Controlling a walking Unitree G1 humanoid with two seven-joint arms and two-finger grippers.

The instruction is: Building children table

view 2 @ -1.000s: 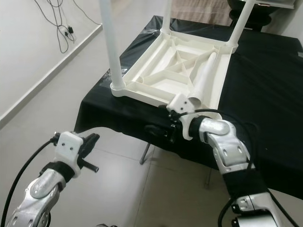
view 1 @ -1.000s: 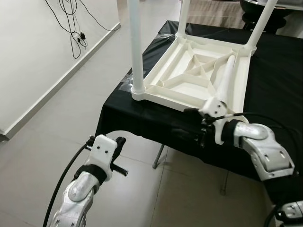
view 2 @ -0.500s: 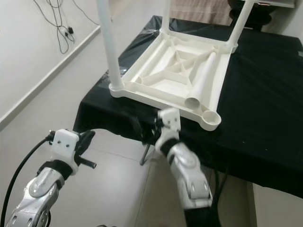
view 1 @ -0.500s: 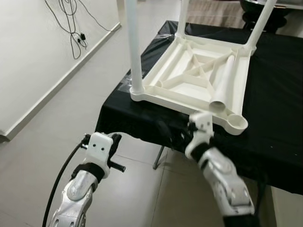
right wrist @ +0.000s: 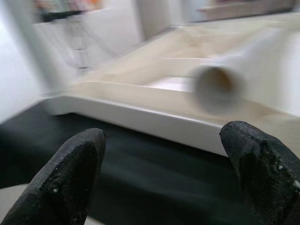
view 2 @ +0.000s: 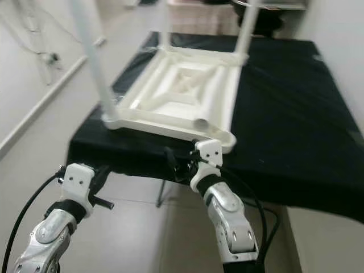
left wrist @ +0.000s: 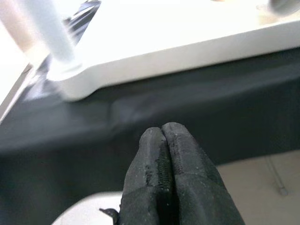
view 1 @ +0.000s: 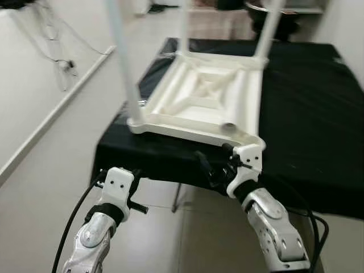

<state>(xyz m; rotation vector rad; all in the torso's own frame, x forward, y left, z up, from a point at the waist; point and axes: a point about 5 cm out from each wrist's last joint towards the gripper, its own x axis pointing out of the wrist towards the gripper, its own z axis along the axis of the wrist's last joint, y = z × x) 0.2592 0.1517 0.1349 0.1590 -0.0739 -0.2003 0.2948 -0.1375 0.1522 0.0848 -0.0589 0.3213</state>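
From the left eye view I see the white table top lying upside down near the front left corner of a table draped in black cloth. Three legs stand up from its corners, and a loose leg lies along its right side with the open end toward me, beside the empty front right socket. My right gripper hangs just in front of the edge of the cloth, near that socket, touching nothing. My left gripper sits off the front left corner, over the tiled floor.

The right eye view gives the same layout, a bit blurred: the right gripper in front of the cloth edge, the left gripper in front of the table at about table height.

In the left wrist view, the fingers are pressed together with nothing between them, pointing at the cloth below the table top's edge.

In the right wrist view, the fingers are spread wide apart and empty, with the round open end of the loose leg blurred between them, farther off.
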